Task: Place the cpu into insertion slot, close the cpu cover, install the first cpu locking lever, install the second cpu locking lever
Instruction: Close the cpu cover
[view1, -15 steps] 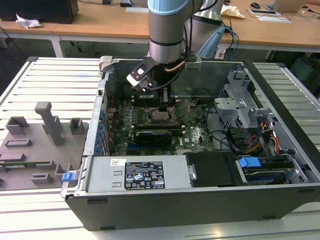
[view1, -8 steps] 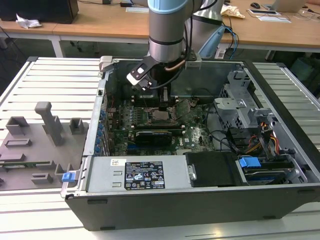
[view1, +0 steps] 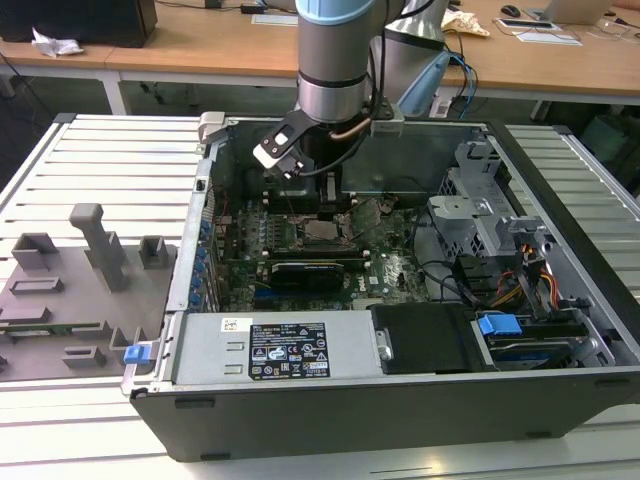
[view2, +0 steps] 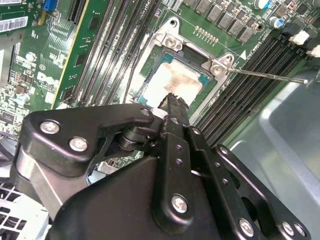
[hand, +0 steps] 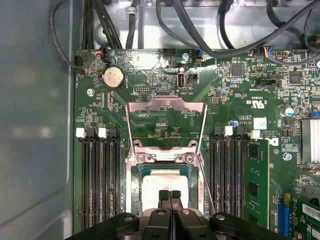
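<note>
With the cpu (hand: 152, 184) lying flat in its socket and the cpu cover (hand: 165, 104) hinged open beside it, the end effector (hand: 170, 195), fingertips together and empty above the cpu, would do best to move to the cover's raised far edge and swing it over onto the cpu.

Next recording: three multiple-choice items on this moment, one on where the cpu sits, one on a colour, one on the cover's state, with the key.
1. Where is the cpu?
A. held up in the gripper
B. seated in the socket
C. on top of the cpu cover

2. What colour is the motherboard?
A. green
B. red
C. white

3. How does the cpu cover stand?
A. shut over the cpu
B. swung open, off the cpu
C. half lowered onto the gripper

Key:
1 B, its pale top lies inside the socket, under the shut fingertips.
2 A, green in both wrist views.
3 B, its frame lies back beyond the socket, with the board showing through its opening.
</note>
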